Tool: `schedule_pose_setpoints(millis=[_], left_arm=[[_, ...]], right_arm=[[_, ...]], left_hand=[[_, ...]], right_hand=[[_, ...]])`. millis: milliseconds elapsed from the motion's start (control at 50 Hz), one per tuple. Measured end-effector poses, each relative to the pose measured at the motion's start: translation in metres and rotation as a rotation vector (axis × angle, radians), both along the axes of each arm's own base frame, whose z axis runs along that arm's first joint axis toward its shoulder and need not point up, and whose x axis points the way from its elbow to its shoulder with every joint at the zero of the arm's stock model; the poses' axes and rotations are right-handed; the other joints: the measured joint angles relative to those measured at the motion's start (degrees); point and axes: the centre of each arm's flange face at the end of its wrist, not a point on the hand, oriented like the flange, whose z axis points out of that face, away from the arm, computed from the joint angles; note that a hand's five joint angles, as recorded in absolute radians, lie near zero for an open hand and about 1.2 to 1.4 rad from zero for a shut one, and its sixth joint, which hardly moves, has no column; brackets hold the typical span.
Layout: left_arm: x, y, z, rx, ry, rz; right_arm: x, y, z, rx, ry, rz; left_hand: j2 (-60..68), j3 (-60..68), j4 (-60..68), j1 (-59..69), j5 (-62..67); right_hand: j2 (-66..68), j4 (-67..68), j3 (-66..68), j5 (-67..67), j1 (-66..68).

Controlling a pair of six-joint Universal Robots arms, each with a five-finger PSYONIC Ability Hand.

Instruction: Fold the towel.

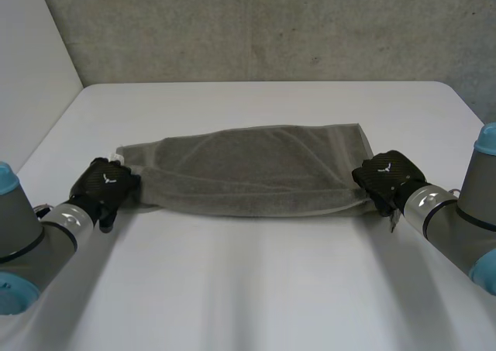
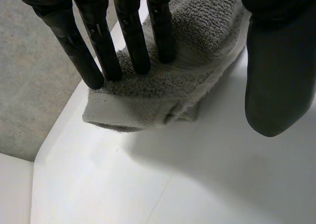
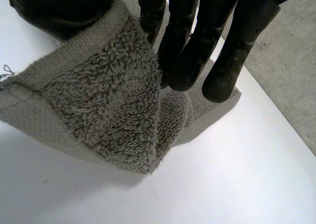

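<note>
A grey towel [image 1: 256,169] lies across the middle of the white table [image 1: 256,289], folded into a long band. My left hand [image 1: 105,184] is at its left end. In the left wrist view its straight fingers [image 2: 98,41] rest on top of the towel's end [image 2: 187,85], with the thumb [image 2: 279,75] held apart over bare table. My right hand [image 1: 387,177] is at the towel's right end. In the right wrist view the towel's corner [image 3: 108,100] is raised off the table and pinched between the thumb [image 3: 59,11] and the fingers [image 3: 192,41].
A grey concrete wall [image 1: 271,25] rises behind the table's far edge. The towel's left far corner [image 2: 39,155] lies close beyond the left hand's fingertips. Bare white tabletop stretches between the towel and the near edge.
</note>
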Motion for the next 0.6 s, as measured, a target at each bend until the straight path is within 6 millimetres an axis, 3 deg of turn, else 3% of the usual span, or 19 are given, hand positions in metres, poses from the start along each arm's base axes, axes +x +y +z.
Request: schedule_pose_setpoints(millis=[300,600], left_arm=[[-0.005,-0.025,-0.003,-0.034,0.001,-0.007],[-0.012,-0.041,-0.008,-0.050,0.003,-0.018]], right_arm=[[0.000,0.000,-0.001,0.002,0.002,0.001],[-0.001,-0.001,-0.002,0.003,0.004,-0.001]], left_hand=[[3.8,4.0,3.3,3.1,4.9],[17.7,18.0,17.3,17.4,18.2]], right_hand=[[0.0,0.0,0.0,0.0,0.0],[0.0,0.0,0.0,0.0,0.0]])
